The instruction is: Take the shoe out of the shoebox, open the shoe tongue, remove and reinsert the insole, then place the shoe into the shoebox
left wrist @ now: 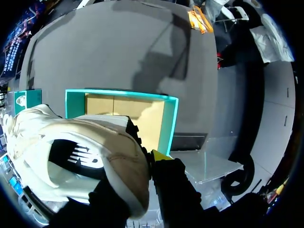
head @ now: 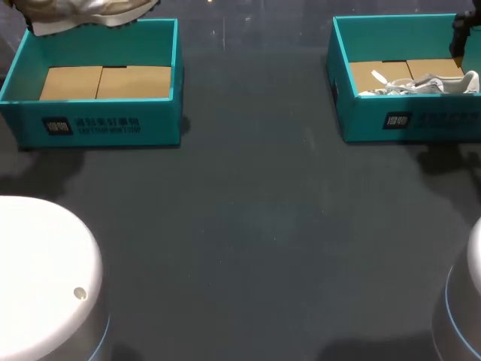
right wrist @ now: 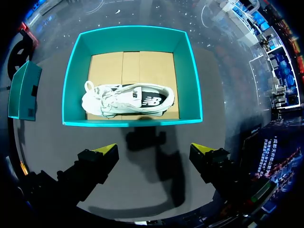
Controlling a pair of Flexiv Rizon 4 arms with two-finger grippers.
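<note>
The head camera looks down from high behind onto the dark surface (head: 248, 226), with the left box (head: 98, 124) and right box (head: 421, 120) far off. The left wrist camera sits close behind the left claw (left wrist: 142, 164) and the pale shoe (left wrist: 95, 142) it grips, looking down into the left box beyond. The right wrist camera faces down from above; the right box lies ahead of the spread right claw (right wrist: 154, 151). The head view shares both boxes.

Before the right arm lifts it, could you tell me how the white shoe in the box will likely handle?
The white shoe rests on its sole, so its upper will probably flex under the jaws. Its loose laces sprawl at one end and may dangle or snag the box wall.
</note>
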